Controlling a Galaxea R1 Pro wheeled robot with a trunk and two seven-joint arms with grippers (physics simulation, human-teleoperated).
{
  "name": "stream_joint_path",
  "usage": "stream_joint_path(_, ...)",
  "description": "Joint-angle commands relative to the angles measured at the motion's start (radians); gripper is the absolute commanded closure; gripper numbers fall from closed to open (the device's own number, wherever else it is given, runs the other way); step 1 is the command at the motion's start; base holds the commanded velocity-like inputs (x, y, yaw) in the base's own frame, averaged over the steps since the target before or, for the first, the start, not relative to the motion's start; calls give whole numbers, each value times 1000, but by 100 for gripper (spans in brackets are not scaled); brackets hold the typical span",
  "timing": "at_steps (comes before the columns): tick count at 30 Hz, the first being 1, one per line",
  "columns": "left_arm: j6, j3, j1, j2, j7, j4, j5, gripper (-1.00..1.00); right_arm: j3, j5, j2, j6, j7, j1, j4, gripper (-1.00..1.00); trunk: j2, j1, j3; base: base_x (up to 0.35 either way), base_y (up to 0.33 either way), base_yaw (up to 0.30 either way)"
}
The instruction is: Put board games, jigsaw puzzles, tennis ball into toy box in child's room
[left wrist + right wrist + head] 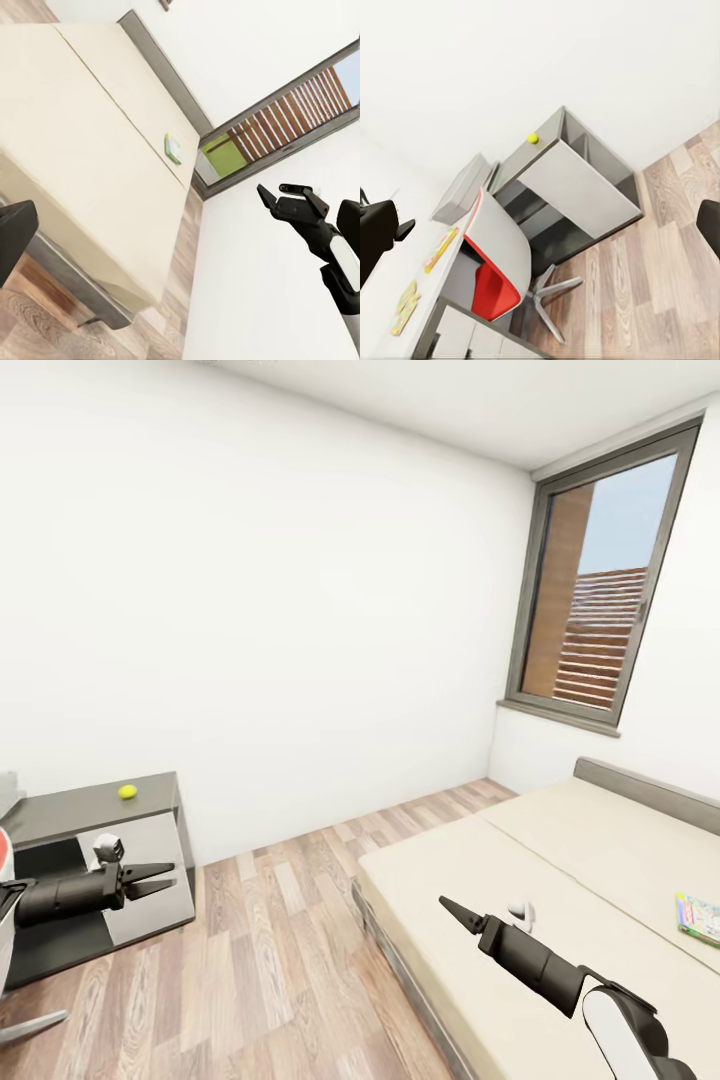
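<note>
Head view: white-walled room with wood-plank floor (270,940) and a grey-framed window (600,585) at right. The wide low cream-beige bed (560,880) in two panels fills the lower right; one flat colourful game box (700,918) with a green-white lid lies on its far panel near the right edge, also seen in the left wrist view as a small green-white rectangle (173,148) on the mattress beside the seam. The small yellow-green tennis ball (127,792) sits on the low dark-grey-topped section of the table (95,805) at left, well apart from the bed; right wrist view shows the same ball (532,138) on that dark grey top. In the right wrist view, the long light grey shallow toy box (461,191) rests on the white desk top just beside the lower section, two thin multicolour flat pieces (441,249) (405,307) lie on the white top further along, and a grey-and-red swivel chair (499,259) stands at the desk. Left black gripper (160,880) hovers in front of the low section's white front panel, jaws wide open, holding nothing. Right black gripper (455,912) hangs above the near bed panel; in the left wrist view it (292,196) shows its fingers spread apart, empty. Both grippers are well apart from the ball and game box.
</note>
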Motion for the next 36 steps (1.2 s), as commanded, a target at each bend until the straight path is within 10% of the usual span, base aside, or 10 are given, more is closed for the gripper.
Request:
stream_joint_path(1,11,0,0,0,-4,0,-1,-100,-1,-6,0,8,0,0,0,-100,-1,0,0,0,0,227)
stream_joint_path(36,4,2,0,-1,-4,0,2,-100,-3,-8,-1,12,1,0,3,-100,-1,0,5,-37,0,277)
